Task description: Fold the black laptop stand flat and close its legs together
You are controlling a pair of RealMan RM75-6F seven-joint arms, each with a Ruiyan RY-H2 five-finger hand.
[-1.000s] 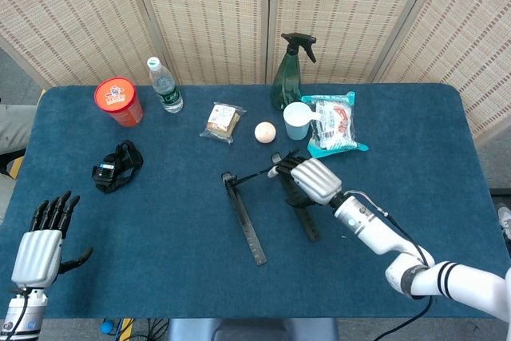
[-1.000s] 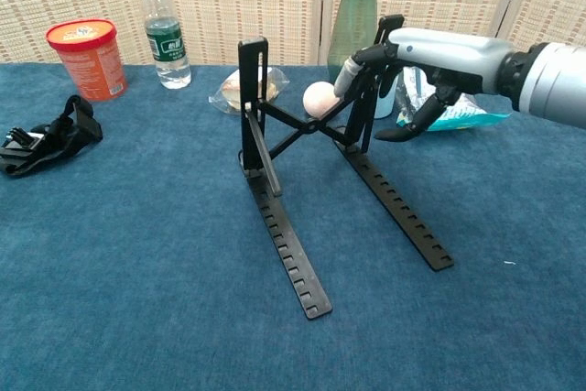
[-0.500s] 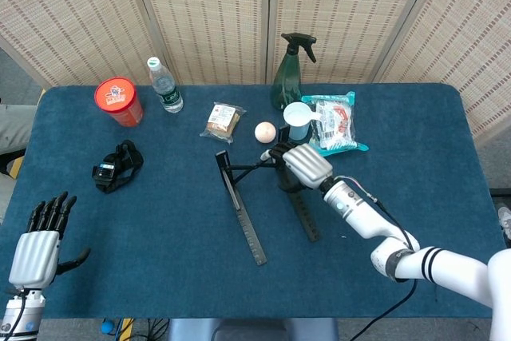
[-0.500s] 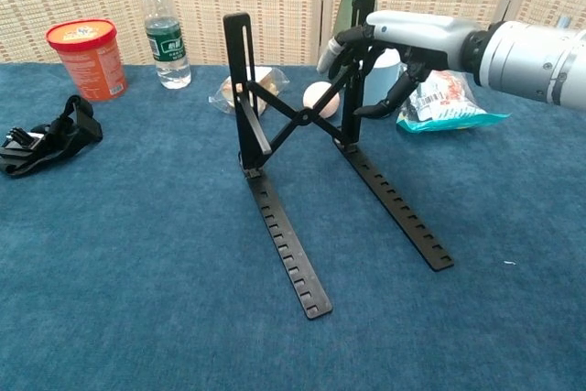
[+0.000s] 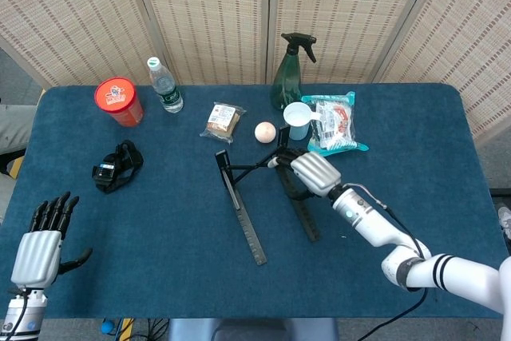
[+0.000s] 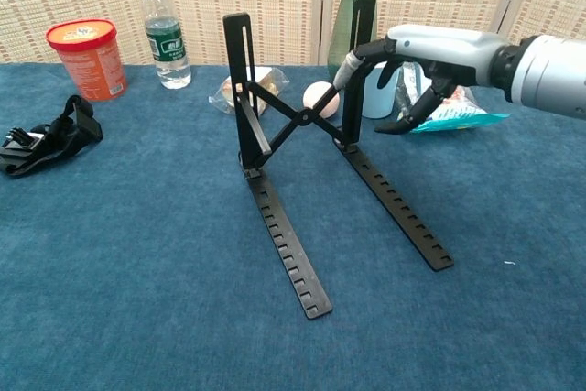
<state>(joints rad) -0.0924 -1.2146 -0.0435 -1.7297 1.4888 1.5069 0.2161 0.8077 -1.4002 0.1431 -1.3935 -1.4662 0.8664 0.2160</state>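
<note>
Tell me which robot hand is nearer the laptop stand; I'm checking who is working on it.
Right. The right robot hand is at the laptop stand, beside its right upright. The left robot hand hovers open at the table's near left corner, far away.

right hand (image 5: 313, 172) at laptop stand (image 5: 242, 212) (unfolded)
</note>
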